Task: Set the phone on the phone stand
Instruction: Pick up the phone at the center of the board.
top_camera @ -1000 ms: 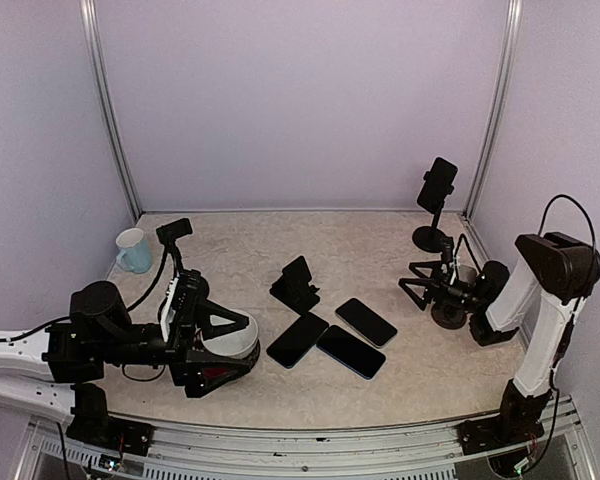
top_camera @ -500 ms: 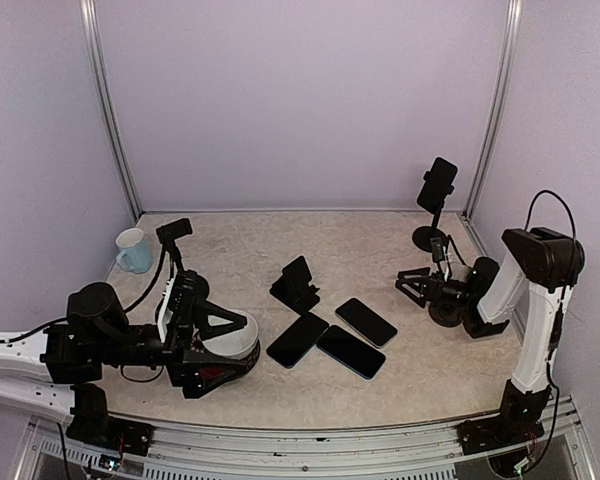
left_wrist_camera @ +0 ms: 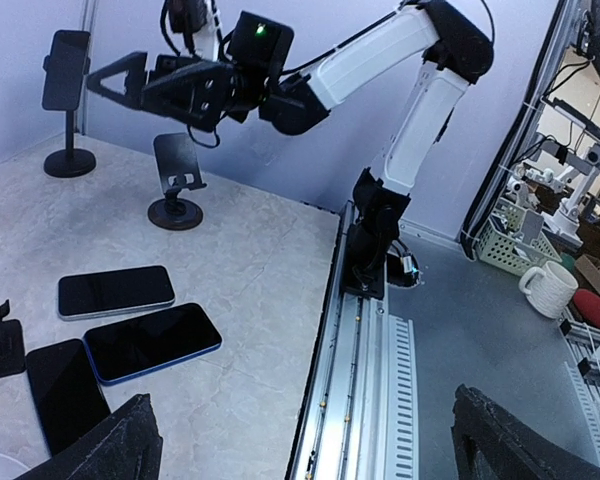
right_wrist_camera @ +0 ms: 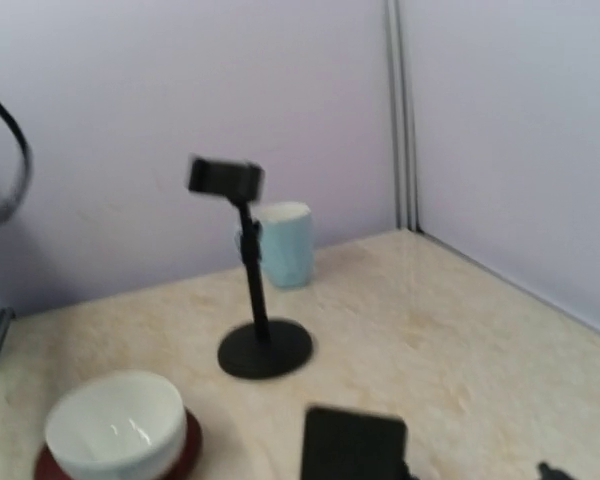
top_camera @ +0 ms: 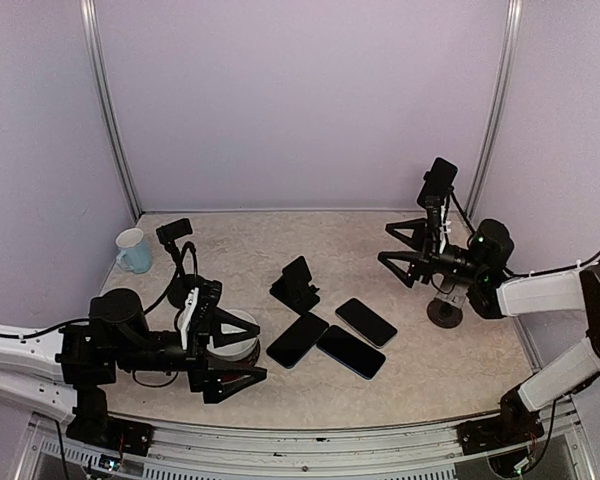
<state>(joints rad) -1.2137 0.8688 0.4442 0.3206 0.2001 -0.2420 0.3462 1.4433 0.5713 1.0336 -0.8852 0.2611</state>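
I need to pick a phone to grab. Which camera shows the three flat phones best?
Top external: all three phones lie whole and unobstructed, seen from above. Left wrist shows them too, but low and at a slant. Right wrist shows none.

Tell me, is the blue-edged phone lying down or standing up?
Lying down. The blue-edged phone lies flat on the table, its dark screen facing up.

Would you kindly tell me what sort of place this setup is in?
Most likely a robotics lab test cell: plain walls enclose a table where phones and a phone stand are laid out as props, and the left wrist view shows a workbench with a basket beyond the rail.
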